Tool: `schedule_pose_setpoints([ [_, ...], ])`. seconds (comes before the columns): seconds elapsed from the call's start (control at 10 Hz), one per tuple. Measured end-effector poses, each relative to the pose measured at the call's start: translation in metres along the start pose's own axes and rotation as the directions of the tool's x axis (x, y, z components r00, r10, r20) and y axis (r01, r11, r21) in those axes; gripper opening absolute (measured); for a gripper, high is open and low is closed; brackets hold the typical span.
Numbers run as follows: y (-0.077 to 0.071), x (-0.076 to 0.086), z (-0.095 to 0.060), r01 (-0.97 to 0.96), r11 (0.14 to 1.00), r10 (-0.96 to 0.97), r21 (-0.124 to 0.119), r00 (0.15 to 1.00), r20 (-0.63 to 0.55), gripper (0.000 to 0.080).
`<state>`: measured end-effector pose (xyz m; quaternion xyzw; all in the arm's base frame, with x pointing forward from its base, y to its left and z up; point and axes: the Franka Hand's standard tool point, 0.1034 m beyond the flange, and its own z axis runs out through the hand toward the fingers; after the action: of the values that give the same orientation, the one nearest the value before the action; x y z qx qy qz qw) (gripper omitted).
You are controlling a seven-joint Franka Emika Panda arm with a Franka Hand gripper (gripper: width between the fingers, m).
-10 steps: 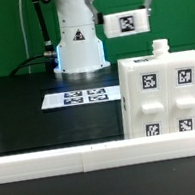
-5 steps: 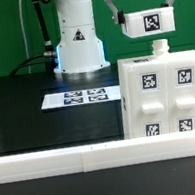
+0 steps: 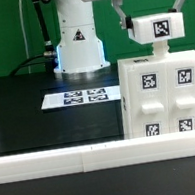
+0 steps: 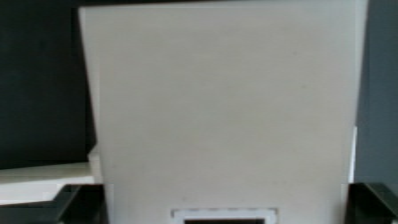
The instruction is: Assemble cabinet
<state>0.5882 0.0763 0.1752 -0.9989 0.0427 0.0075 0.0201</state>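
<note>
Plainly, you are mid-assembly with only a little left to do. On the exterior view's right, the cabinet box (image 3: 166, 95) stands upright on the black table (image 3: 26, 106), near the front, its tagged face turned toward the camera. The gripper (image 3: 152, 18) hangs directly above the box with its jaws closed on a small tagged panel (image 3: 160, 28), one jaw on each end. The panel is level, its tag faces the camera, and its lower edge sits just above the box top. I judge it is not seated yet, since a thin gap shows between them.

The wrist view is almost filled by one pale flat surface (image 4: 214, 100). It is probably the held panel or the box top seen close, but you cannot tell which from that picture.

Judging by what lies here, the main body is placed and this panel is the piece in hand; lowering and fitting it remains. The marker board (image 3: 85, 94) lies flat at the far middle of the table, before the robot base (image 3: 77, 38), well apart from the box.
</note>
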Motion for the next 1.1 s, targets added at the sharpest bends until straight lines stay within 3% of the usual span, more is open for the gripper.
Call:
schedule_pose_setpoints([
  [0.8, -0.003, 0.012, 0.001, 0.028, 1.0, -0.028, 0.002, 0.999, -0.033, 0.0561],
  [1.1, -0.004, 0.013, 0.015, 0.098, 0.995, -0.098, -0.004, 0.994, -0.037, 0.0563],
])
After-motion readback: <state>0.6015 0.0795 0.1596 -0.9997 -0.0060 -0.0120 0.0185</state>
